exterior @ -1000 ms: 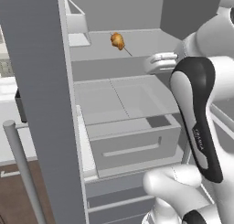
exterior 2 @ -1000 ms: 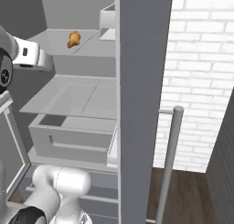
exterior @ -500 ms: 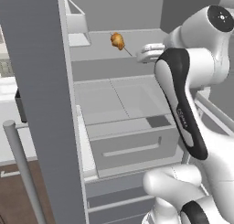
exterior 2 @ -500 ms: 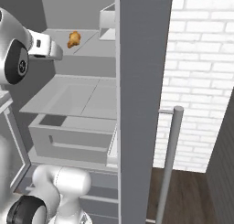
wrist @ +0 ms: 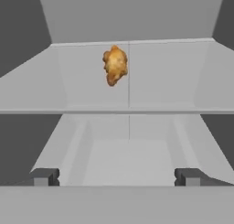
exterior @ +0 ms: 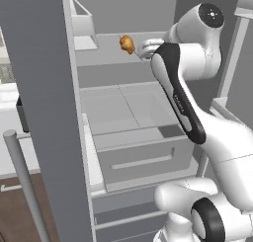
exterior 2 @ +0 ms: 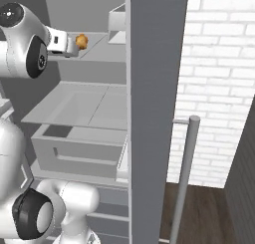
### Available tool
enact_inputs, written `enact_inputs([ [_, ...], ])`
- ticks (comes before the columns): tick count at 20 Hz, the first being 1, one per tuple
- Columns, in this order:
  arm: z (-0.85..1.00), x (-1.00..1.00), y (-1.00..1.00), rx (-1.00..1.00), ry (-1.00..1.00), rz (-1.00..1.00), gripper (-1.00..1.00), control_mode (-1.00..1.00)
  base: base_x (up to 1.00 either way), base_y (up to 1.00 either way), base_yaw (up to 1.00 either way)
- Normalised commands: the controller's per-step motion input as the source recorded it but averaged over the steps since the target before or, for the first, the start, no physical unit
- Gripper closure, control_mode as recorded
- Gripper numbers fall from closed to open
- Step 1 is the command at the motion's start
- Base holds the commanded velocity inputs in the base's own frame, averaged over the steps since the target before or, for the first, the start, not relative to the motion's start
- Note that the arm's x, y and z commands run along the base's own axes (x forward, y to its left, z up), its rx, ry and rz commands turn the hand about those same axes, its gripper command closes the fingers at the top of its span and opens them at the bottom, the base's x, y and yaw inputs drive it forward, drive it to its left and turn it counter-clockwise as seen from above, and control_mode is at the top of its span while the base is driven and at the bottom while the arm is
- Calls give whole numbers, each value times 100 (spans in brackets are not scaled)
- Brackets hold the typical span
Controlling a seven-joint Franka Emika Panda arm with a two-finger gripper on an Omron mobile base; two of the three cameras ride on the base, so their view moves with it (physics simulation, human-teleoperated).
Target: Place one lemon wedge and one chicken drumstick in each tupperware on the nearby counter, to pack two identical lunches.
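- On the upper fridge shelf [exterior: 99, 56], chicken drumstick [exterior: 127, 43] lies loose near the shelf's middle, not yet picked up.
- Just right of the drumstick, gripper [wrist: 114, 176] faces it, fingers spread wide, nothing between them, well short of contact.
- Progress judged early: this drumstick not yet grabbed, packing still ahead.
- Below the shelf, drawer [exterior: 143, 157] stands partly open; contents hidden.
- Right of the shelf, fridge door [exterior 2: 154, 88] blocks the rest; gripper tips hard to see from base views.
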Motion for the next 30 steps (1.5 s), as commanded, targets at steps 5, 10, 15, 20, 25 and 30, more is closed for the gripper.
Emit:
enact_inputs([
  [5, 0, 74, 1, 0, 2, -2, -100, -100, 0, 0, 0],
  [10, 0, 71, 2, 0, 5, 0, -100, -100, 0, 0, 0],
  [15, 0, 56, 16, 0, 7, 0, -100, -100, 0, 0, 0],
  [20, -8, 54, 22, 0, 9, 0, -100, -100, 0, 0, 0],
  [25, -16, 55, 1, 0, 4, 0, -100, -100, 0, 0, 0],
  [30, -9, 50, 0, 0, 0, 0, -100, -100, 0, 0, 0],
])
